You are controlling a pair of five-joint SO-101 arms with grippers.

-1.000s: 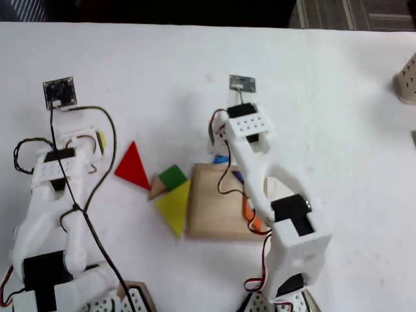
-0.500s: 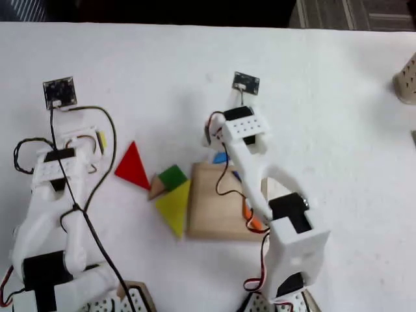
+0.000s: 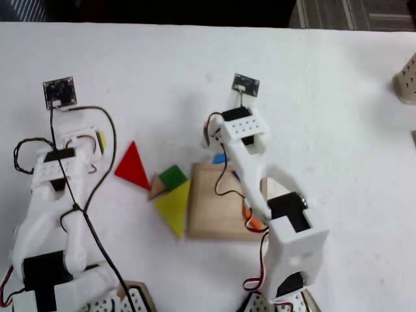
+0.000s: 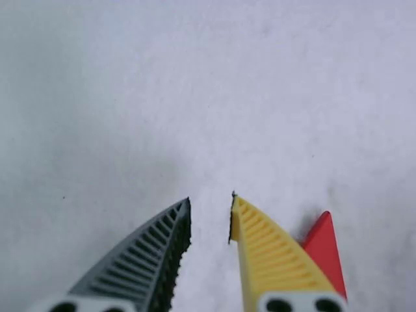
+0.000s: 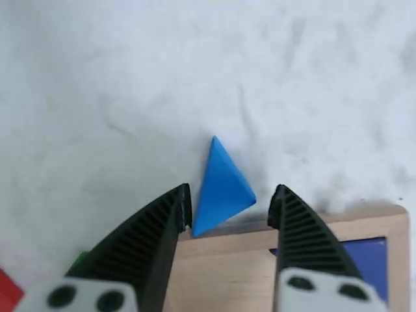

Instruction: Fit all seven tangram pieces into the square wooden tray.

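The square wooden tray lies mid-table, partly under the right arm. A darker blue piece lies inside it, and an orange piece peeks out by the arm. A blue triangle rests on the table against the tray's far rim; my right gripper is open with a finger on each side of it. The red triangle, green piece, tan piece and yellow triangle lie left of the tray. My left gripper is open over bare table beside the red triangle.
Two small dark camera boards sit at the far ends of the arms. A pale perforated object stands at the far right edge. Cables trail along the left arm.
The right arm has shifted slightly left, bringing its gripper over the blue triangle. The left arm has stayed put.
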